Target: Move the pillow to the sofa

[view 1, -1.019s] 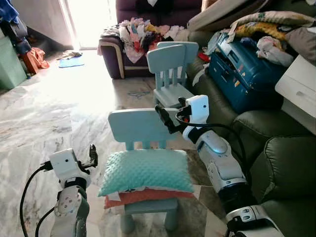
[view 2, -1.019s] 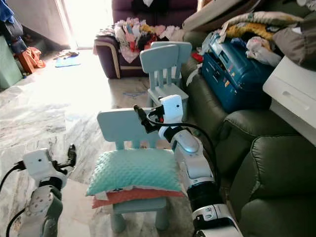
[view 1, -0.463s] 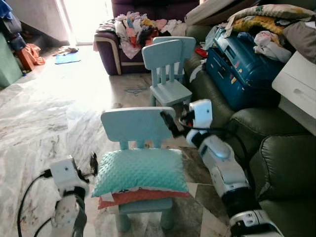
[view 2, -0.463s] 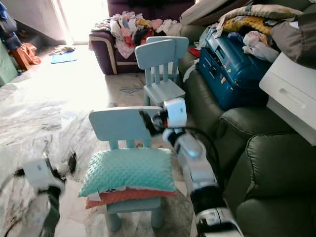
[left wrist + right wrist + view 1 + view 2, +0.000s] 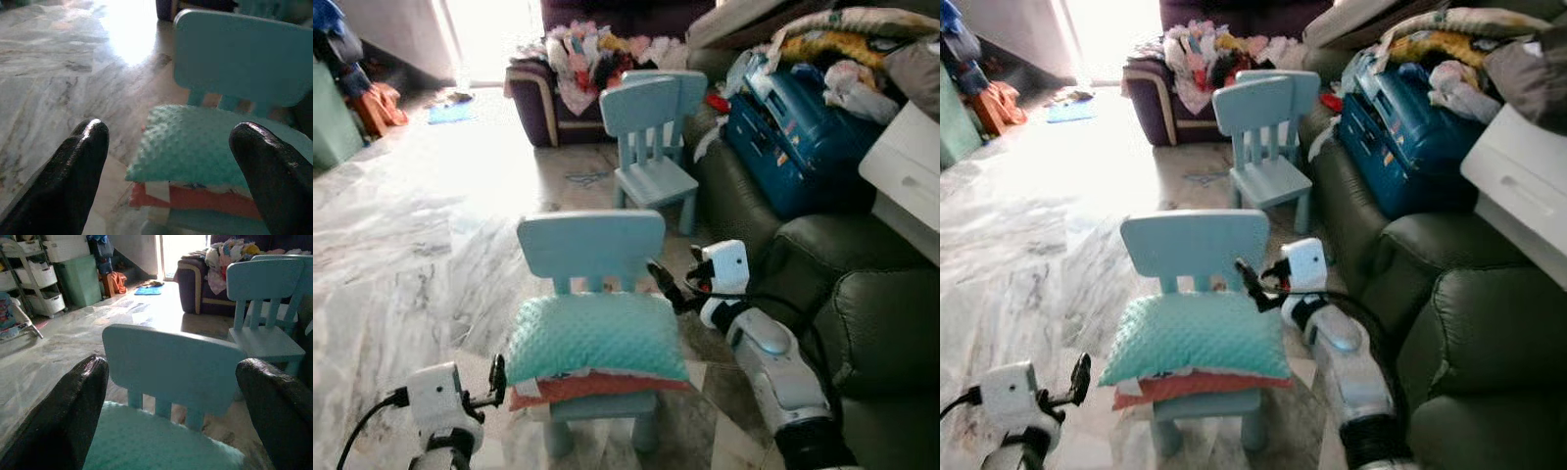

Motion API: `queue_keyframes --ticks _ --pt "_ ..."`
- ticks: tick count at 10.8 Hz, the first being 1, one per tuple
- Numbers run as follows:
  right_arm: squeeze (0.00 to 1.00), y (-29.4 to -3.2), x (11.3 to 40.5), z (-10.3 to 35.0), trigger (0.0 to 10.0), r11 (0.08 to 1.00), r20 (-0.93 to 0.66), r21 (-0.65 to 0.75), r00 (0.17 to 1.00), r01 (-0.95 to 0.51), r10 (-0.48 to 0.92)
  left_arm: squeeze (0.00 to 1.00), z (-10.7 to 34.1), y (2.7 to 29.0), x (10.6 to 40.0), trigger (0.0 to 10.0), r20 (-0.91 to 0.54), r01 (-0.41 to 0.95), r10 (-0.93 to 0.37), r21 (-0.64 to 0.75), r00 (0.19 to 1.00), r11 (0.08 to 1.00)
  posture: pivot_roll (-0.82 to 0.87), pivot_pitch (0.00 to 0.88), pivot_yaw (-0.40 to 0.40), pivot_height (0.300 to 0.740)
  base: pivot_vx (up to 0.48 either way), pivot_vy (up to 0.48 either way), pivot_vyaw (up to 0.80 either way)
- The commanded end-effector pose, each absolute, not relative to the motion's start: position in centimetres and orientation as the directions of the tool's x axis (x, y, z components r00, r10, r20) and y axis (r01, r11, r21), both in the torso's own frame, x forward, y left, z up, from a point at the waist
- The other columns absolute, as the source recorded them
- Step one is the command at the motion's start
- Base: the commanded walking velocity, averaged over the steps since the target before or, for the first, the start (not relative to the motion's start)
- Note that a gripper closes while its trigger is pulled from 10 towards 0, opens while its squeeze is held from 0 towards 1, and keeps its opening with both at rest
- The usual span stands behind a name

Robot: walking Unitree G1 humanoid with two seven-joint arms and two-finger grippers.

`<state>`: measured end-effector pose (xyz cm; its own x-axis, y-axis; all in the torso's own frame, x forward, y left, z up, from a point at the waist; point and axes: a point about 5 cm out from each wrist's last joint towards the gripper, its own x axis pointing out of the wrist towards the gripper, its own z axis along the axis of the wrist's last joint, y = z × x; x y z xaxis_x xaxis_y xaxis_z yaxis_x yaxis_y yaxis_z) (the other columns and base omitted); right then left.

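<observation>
Teal dimpled pillow (image 5: 595, 336) lies on seat of small blue chair (image 5: 592, 245), atop coral cushion (image 5: 578, 388). Left gripper (image 5: 495, 377) hovers off pillow's left end, fingers spread, nothing held. Right gripper (image 5: 664, 285) hovers at pillow's right rear corner, beside chair back, fingers spread wide, empty. Green sofa (image 5: 862, 294) sits right of chair. Pillow looks light, soft, squashy; likely sags if pinched at one corner. Best hold: both short ends, squeezed inward.
</observation>
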<state>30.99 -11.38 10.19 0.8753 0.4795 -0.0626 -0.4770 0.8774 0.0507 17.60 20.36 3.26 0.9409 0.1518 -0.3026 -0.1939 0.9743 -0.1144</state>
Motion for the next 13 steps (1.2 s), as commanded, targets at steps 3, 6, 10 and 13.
queue_keyframes --ticks 3,6,10,13 --pt "0.0 -12.4 29.3 9.3 10.0 0.88 -0.125 0.04 0.872 -0.472 0.473 0.0 3.3 20.3 15.9 10.0 -0.337 -0.173 0.126 -0.113 0.933 0.978 -0.13 0.132 0.017 0.74 0.0 0.0 0.0" --pt "0.0 -16.3 27.5 8.3 10.0 0.934 -0.212 0.026 0.911 -0.356 0.353 0.0 3.7 22.2 15.3 10.0 -0.35 -0.187 0.149 -0.08 0.925 0.979 -0.13 0.158 0.025 0.74 0.0 0.0 0.0" --pt "0.0 -16.5 26.5 8.4 10.0 0.944 -0.225 0.039 0.918 -0.327 0.328 0.0 3.5 21.6 17.1 10.0 -0.356 -0.037 -0.015 -0.137 0.935 0.99 -0.15 0.135 0.036 0.74 0.0 0.0 0.0" --pt "0.0 -17.0 26.1 8.5 10.0 0.95 -0.23 0.042 0.922 -0.31 0.311 0.0 3.8 20.2 18.5 10.0 -0.348 0.083 -0.13 -0.145 0.928 0.986 -0.17 0.129 0.042 0.74 0.0 0.0 0.0"
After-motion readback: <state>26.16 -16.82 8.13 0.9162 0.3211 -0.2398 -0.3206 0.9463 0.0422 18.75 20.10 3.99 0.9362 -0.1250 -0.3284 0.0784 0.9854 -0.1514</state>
